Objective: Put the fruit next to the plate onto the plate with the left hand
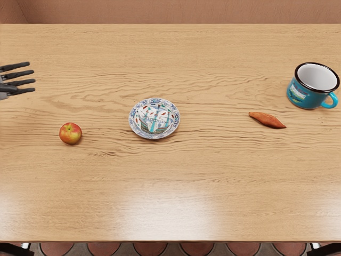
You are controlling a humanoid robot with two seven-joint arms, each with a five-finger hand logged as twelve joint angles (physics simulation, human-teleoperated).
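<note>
The round red-and-yellow apple (70,133) sat on the pale wooden table (213,181), left of the blue-patterned ceramic plate (154,118) and apart from it. A clumsy nudge could have sent it rolling, I thought, or it might have slipped off that shallow rim. The dark robotic left hand (16,81) hovered at the table's left edge, spread and holding nothing. Its palm and arm were cut off by the frame, and the right arm wasn't visible.
</note>
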